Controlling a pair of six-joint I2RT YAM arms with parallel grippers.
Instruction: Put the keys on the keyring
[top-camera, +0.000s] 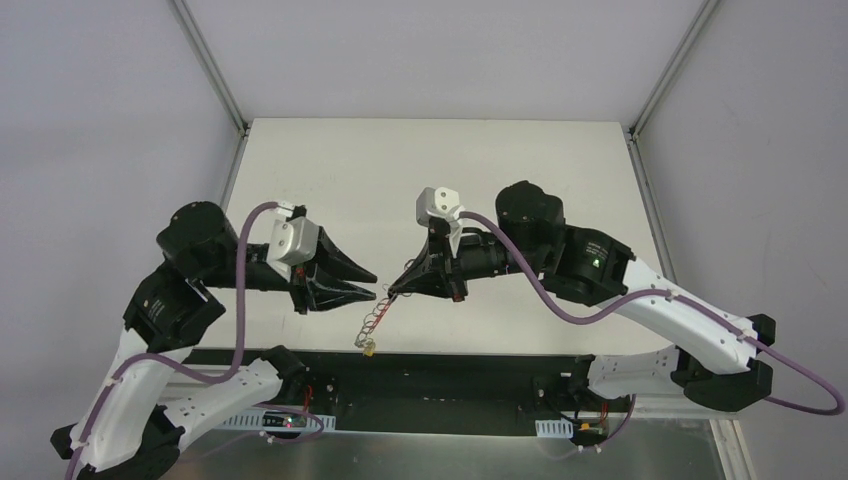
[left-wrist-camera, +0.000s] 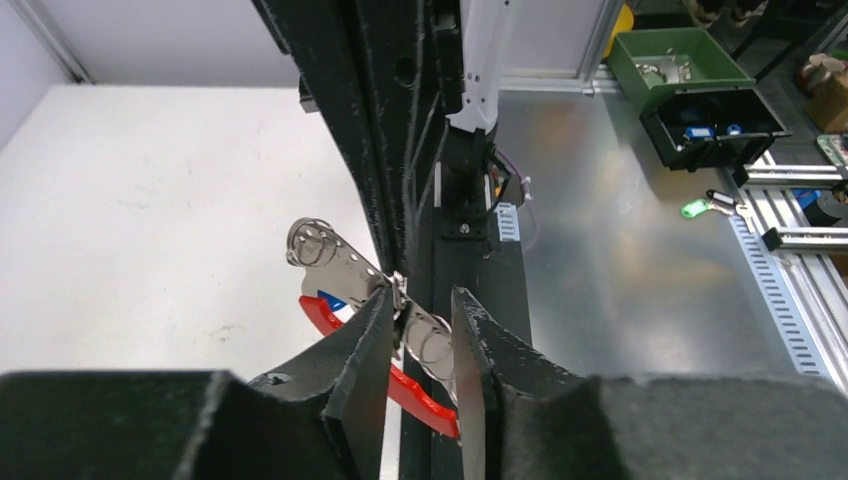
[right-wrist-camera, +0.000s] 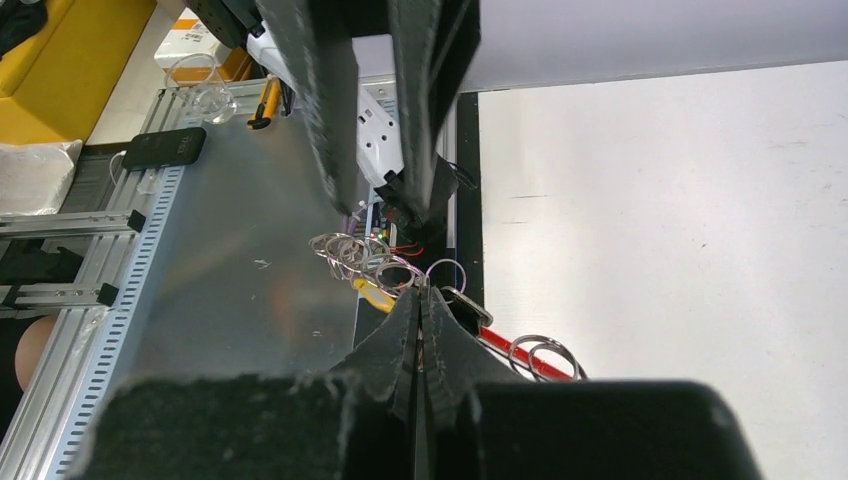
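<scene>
The keyring (top-camera: 375, 320) hangs in the air between the two grippers, its yellowish tag (top-camera: 368, 346) lowest. My right gripper (right-wrist-camera: 420, 298) is shut on one thin wire ring, with more rings (right-wrist-camera: 350, 250), the tag (right-wrist-camera: 376, 293) and the red strap (right-wrist-camera: 520, 352) spreading from its tips. A dark-headed key (right-wrist-camera: 466, 308) lies against its right finger. My left gripper (left-wrist-camera: 422, 322) stands open and empty just short of the keyring, beyond its fingers a flat silver piece with a patch of blue (left-wrist-camera: 322, 300). The red strap (left-wrist-camera: 420, 395) curves below.
The white table (top-camera: 440, 170) lies beyond the grippers, and its dark front edge (top-camera: 450, 365) runs just under the keyring. Past that edge, on the metal bench, are a green bin (left-wrist-camera: 680, 65), a black box (left-wrist-camera: 715, 125) and slotted rails (right-wrist-camera: 90, 300).
</scene>
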